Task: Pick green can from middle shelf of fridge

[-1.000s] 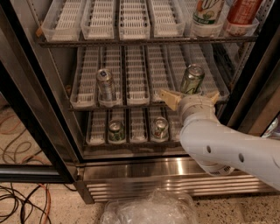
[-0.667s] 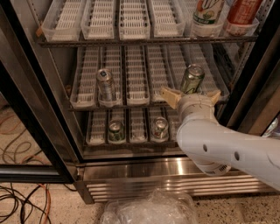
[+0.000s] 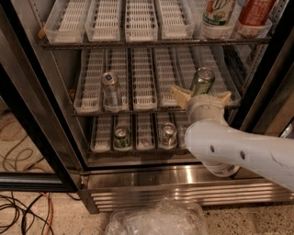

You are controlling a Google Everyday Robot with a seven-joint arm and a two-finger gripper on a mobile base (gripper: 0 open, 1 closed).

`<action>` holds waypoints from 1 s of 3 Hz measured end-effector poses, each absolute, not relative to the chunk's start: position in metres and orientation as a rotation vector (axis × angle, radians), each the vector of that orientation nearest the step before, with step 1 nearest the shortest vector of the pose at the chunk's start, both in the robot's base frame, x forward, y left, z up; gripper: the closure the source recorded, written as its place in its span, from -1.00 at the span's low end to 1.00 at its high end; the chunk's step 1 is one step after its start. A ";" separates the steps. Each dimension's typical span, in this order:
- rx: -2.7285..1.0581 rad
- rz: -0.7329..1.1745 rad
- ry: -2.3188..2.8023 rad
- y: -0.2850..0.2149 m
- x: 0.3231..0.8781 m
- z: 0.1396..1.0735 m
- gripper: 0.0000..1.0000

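Cables (image 3: 20,209), black and orange, lie tangled on the speckled floor at far left. Black door frame (image 3: 32,137) slants down past them. Fridge (image 3: 151,176) is stainless with a louvred base along the bottom and three racks of white slotted lane trays inside.

Middle shelf (image 3: 143,78) carries a silver-grey can (image 3: 110,88), upright in the second lane from the left, near the front lip. On the bottom rack a green-labelled can (image 3: 121,137) stands below it, with a silver can (image 3: 167,134) a couple of lanes to the right; both show their tops. Crumpled clear plastic (image 3: 156,220) sits on the floor in front of the base, about centre.

Green can (image 3: 202,81) stands upright on the middle shelf in a right-side lane near the front, silver top and tab showing.

Tool (image 3: 201,94) is at the front edge of that shelf, just in front of the green can. Its tan fingers (image 3: 179,97) are spread wide apart, one to each side of the can's lower end, not clamped on it. Whether they touch it is not clear.

Two bottles stand on the top rack at right: a white-and-green labelled bottle (image 3: 218,13) and a red-labelled bottle (image 3: 255,13). White arm (image 3: 239,151) runs from the tool down to the right edge, covering the right part of the bottom rack.
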State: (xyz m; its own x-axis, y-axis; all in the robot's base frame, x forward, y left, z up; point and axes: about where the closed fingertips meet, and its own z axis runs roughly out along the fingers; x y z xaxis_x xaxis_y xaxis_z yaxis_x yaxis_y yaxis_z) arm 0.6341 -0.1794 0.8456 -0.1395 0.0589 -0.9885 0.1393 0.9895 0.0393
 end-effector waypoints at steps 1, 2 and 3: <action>0.180 -0.060 1.695 -0.186 0.646 0.844 -1.00; 0.181 -0.059 1.695 -0.186 0.646 0.844 -0.63; 0.181 -0.059 1.695 -0.186 0.646 0.844 -0.16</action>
